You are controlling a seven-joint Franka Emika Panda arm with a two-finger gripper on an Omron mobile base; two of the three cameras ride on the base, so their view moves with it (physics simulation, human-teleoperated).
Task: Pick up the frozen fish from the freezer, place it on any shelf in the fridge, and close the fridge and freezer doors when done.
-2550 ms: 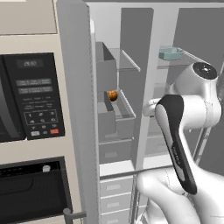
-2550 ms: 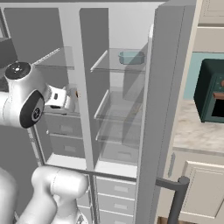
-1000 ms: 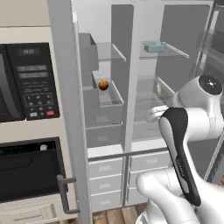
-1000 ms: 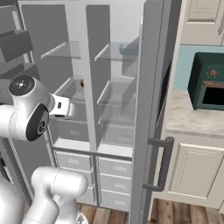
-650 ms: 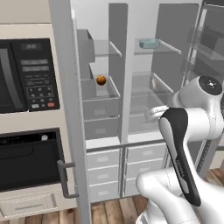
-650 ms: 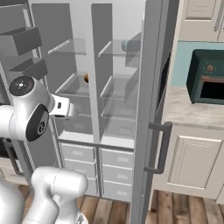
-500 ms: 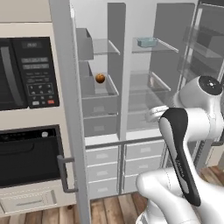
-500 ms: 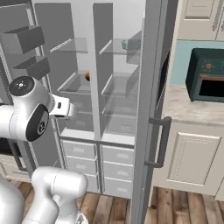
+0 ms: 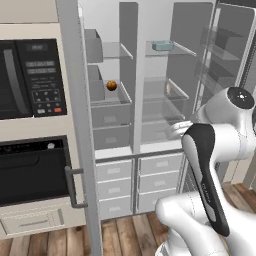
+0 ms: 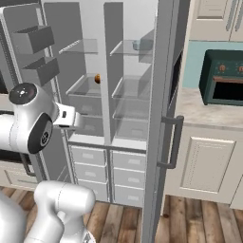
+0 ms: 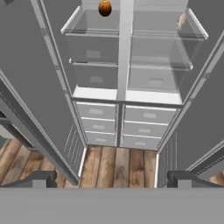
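I see both doors (image 9: 75,125) standing open. The frozen fish (image 9: 162,45) lies on the top glass shelf (image 9: 175,50) of the right-hand compartment; an orange ball (image 9: 111,85) sits lower in the left one. The fingers (image 11: 111,178) are spread wide, holding nothing, well short of the shelves.

Inventory, by count:
- Frozen fish (image 9: 162,45): 1, pale teal.
- Orange ball (image 9: 111,85): 1.
- Tall grey unit: 1, with 2 compartments, the freezer (image 9: 159,90) and the fridge (image 9: 107,90).
- Doors: 2, both open; left door (image 9: 77,130), right door (image 10: 163,118), each with 1 bar handle.
- Lower drawers under the compartments (image 11: 118,127): 6, in 2 columns of 3.
- Grey drawers inside the compartments: 2 per side in the hand view, 4 in all.
- Black-fronted wall oven (image 9: 30,170): 1.
- Microwave panel (image 9: 40,75): 1.
- Green toaster oven (image 10: 223,78) on the bench (image 10: 199,111): 1.
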